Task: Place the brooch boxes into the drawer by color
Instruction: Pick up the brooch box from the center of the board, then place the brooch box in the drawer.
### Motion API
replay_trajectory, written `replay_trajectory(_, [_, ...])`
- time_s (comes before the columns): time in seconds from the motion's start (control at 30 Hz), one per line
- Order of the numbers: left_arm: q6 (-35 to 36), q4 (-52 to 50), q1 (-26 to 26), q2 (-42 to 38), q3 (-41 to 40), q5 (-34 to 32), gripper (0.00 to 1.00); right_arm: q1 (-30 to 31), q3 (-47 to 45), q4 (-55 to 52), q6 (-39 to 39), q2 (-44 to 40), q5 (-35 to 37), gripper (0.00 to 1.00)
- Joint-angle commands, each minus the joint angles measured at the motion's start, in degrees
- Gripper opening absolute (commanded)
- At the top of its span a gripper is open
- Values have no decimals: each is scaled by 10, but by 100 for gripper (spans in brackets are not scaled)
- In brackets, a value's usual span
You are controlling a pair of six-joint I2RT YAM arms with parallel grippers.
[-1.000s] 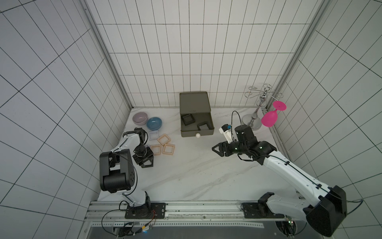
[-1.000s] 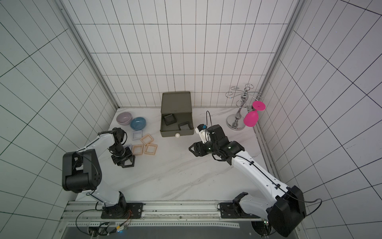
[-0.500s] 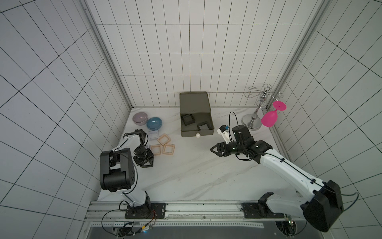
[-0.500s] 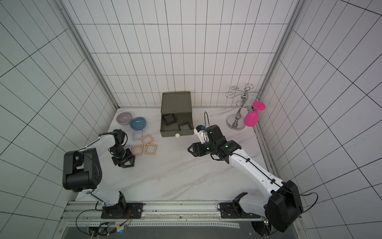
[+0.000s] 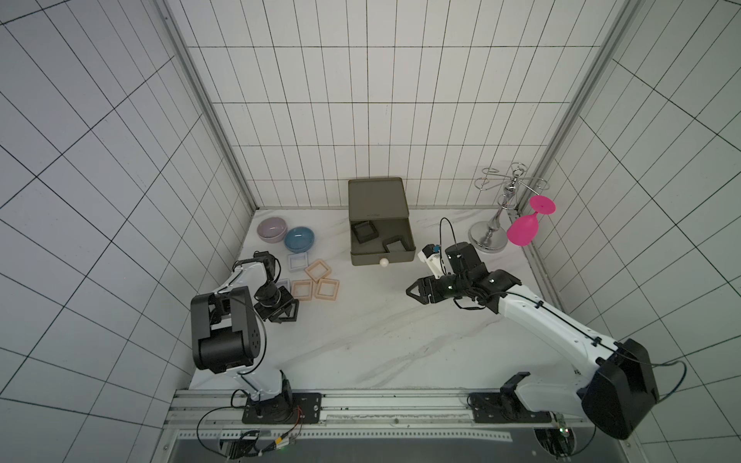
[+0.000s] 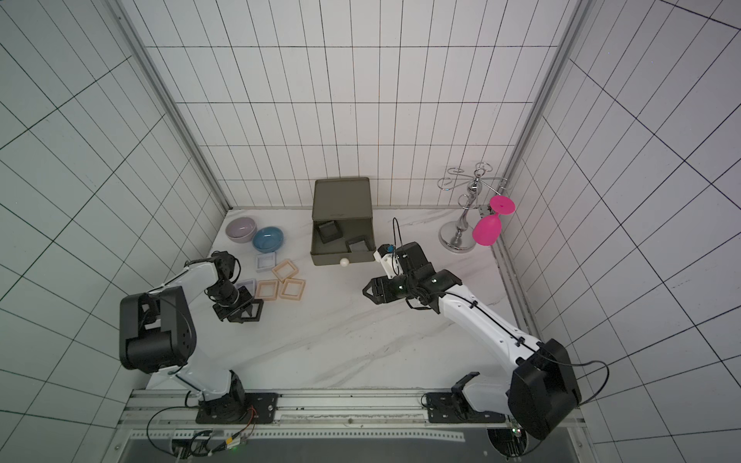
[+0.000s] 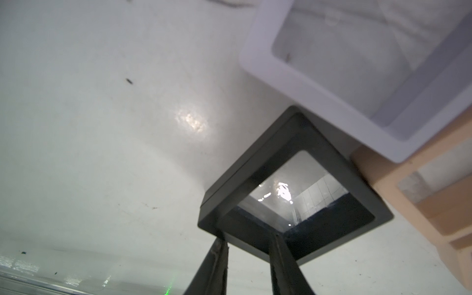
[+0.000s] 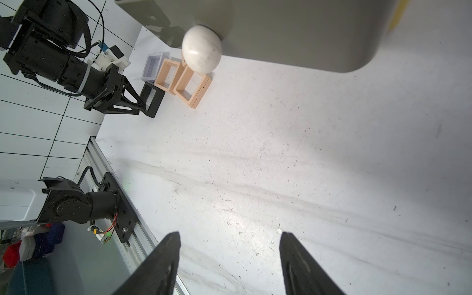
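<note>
The drawer chest point(image 5: 377, 196) stands at the back, and its olive top drawer point(image 5: 381, 256) is pulled out. Two black brooch boxes point(image 5: 364, 232) point(image 5: 397, 244) lie inside it. My left gripper point(image 5: 280, 312) is closing on a black brooch box point(image 7: 293, 184), with one finger point(image 7: 219, 255) on either side of its near rim. Beside it on the table lie three peach brooch boxes point(image 5: 318, 270) and two lavender ones point(image 5: 298, 262). One of the lavender boxes point(image 7: 357, 63) is partly hidden under my left arm. My right gripper point(image 5: 413, 290) point(image 8: 228, 236) hovers open and holds nothing, in front of the drawer's white knob point(image 8: 201, 48).
A lilac bowl point(image 5: 272, 229) and a blue bowl point(image 5: 299, 239) sit at the back left. At the back right, a chrome glass stand point(image 5: 495, 224) holds a hanging pink glass point(image 5: 523, 234). The metal base rail point(image 5: 361, 405) runs along the table's front edge.
The left gripper's jaws have closed in on the black brooch box's rim. The right gripper has drifted slightly to the left, still open.
</note>
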Motion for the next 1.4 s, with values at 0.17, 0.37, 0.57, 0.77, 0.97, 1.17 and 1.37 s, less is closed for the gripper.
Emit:
replay_trajectory(0.17, [7, 19, 3, 1, -16, 16, 16, -5, 15, -17, -1, -14, 4, 65])
replay_trajectory(0.37, [7, 9, -20, -12, -14, 19, 7, -4, 15, -32, -1, -31, 11, 66])
replay_trajectory(0.57, [-11, -13, -124, -18, 22, 11, 7, -4, 15, -41, 7, -41, 15, 66])
replay_trajectory(0.77, [-28, -29, -245, -12, 68, -1, 7, -1, 6, -51, 15, -57, 29, 66])
replay_trajectory(0.97, [-38, -41, -355, 7, 104, -6, 4, 3, -22, -69, 24, -86, 58, 65])
replay_trajectory(1.17, [-9, -126, -381, -58, 173, 16, 1, 3, -49, -83, 36, -130, 98, 65])
replay_trajectory(1.37, [15, -205, -388, -86, 312, 35, 2, 3, -52, -81, 51, -134, 114, 65])
